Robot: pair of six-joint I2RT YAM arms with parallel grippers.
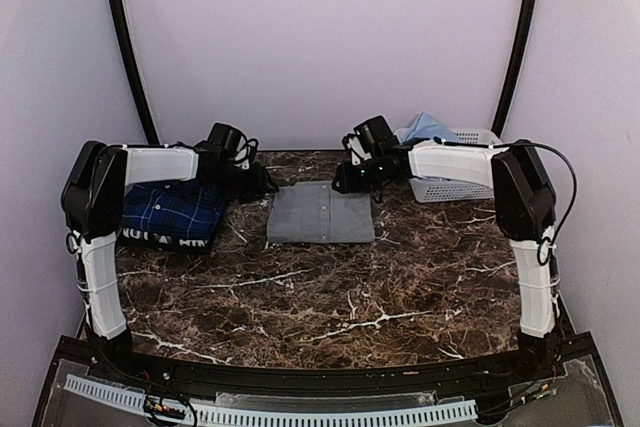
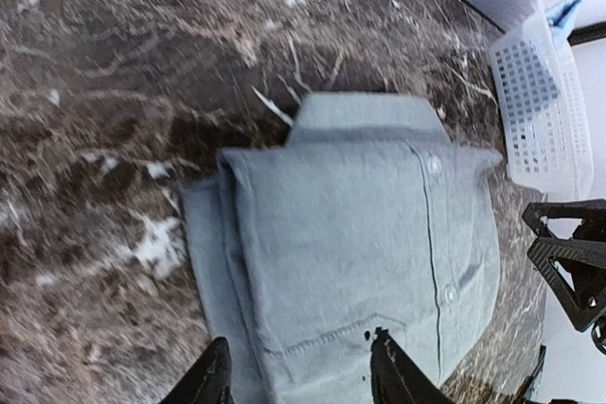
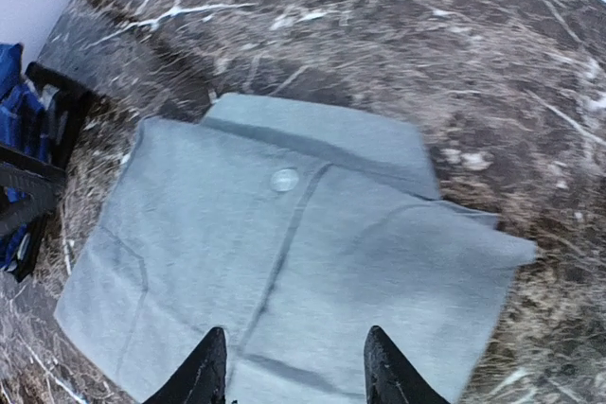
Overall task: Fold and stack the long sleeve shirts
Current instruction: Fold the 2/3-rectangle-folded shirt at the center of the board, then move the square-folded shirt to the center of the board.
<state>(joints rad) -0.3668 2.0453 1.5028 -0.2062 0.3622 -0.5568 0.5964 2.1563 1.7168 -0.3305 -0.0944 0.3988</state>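
Note:
The grey shirt [image 1: 320, 212] lies folded into a neat rectangle in the middle of the dark marble table; it also shows in the left wrist view [image 2: 365, 262] and the right wrist view [image 3: 284, 253]. The navy plaid shirt [image 1: 172, 214] lies folded at the left, under the left arm. The light blue shirt [image 1: 428, 127] sticks out of the white basket. My left gripper [image 1: 262, 183] is open and empty over the grey shirt's far left corner [image 2: 301, 371]. My right gripper [image 1: 345, 179] is open and empty over its far right corner [image 3: 289, 366].
The white lattice basket [image 1: 455, 187] stands at the back right, behind the right arm; it also shows in the left wrist view [image 2: 544, 106]. The table's back edge meets the wall just behind the grippers. A black frame rail runs along the table's near edge.

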